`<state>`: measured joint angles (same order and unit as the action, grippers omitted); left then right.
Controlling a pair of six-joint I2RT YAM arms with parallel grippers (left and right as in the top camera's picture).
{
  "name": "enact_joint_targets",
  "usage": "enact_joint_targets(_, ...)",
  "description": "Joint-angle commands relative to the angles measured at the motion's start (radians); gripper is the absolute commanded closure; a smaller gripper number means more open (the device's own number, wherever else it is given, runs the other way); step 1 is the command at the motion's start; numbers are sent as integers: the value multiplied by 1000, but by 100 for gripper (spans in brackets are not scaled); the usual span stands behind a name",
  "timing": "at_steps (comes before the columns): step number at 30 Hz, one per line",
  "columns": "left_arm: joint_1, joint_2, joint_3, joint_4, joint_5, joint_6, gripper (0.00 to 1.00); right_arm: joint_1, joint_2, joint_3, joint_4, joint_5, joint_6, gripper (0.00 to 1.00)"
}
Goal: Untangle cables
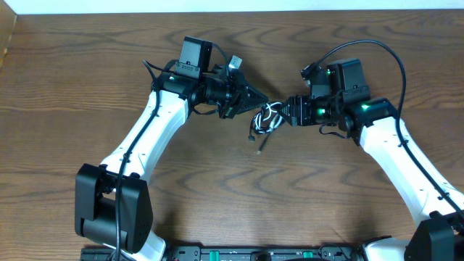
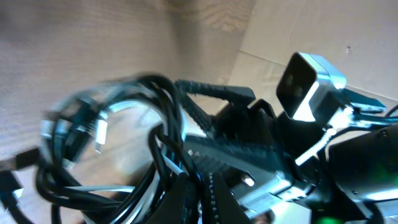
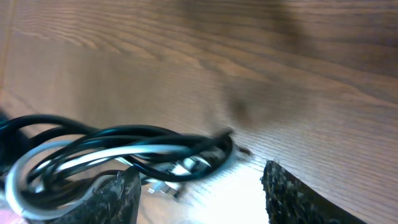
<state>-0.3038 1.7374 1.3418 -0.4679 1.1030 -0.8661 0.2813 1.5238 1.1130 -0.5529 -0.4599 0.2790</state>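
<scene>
The black and white cables (image 1: 267,118) hang in a tangled bunch above the wooden table between my two grippers. A black plug end (image 1: 260,146) trails toward the front. My left gripper (image 1: 259,98) reaches the bunch from the left. In the left wrist view its fingers (image 2: 200,193) are pressed together on strands of the cables (image 2: 124,124). My right gripper (image 1: 284,116) comes from the right. In the right wrist view its fingers (image 3: 202,177) are wide apart, with the looped cables (image 3: 124,146) just ahead and toward its left finger. The right gripper's open fingers (image 2: 224,124) also show in the left wrist view.
The wooden table (image 1: 217,196) stretches all round the bunch. Both white arms angle in from the front corners, with the arm bases at the front edge (image 1: 109,217). A pale surface lies beyond the table's back edge (image 1: 232,6).
</scene>
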Motion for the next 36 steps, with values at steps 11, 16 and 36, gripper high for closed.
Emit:
enact_joint_targets(11,1,-10,20,6,112,-64,93,52,59,17,2,35,-7,29)
enact_joint_targets(16,1,-10,20,161,52,-163,93,11,58,18,3,-64,-23,25)
enact_joint_targets(36,-76,-10,20,542,-7,-622,93,-78,70,17,148,-26,35,36)
